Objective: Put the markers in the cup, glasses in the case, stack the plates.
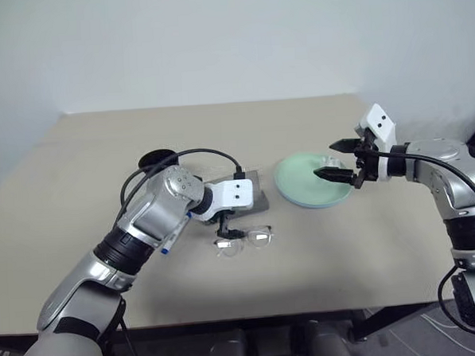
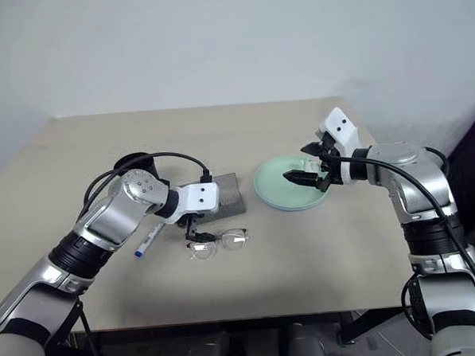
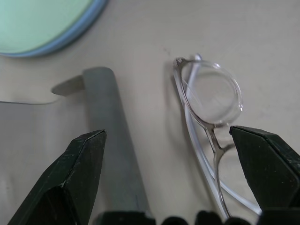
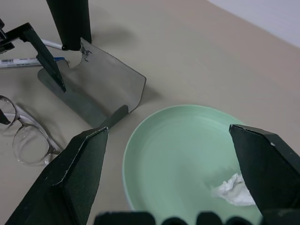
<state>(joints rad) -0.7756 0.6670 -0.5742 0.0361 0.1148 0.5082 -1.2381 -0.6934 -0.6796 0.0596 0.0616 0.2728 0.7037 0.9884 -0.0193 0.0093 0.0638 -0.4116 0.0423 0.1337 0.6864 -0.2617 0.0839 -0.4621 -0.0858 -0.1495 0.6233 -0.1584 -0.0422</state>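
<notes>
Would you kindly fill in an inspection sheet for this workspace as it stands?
Surface: beige table, bare toward its near edge.
Job's things: glasses lying on the table just in front of the open grey case; green plate stacked on the blue plate; blue-capped marker lying on the table; black cup behind the left arm.
Clutter: crumpled white tissue on the green plate.
End effectors: left end effector open, just above the glasses; right end effector open, over the plates.
Cables: black cable looping over the left arm; another along the right arm.
Surroundings: plain pale wall.
</notes>
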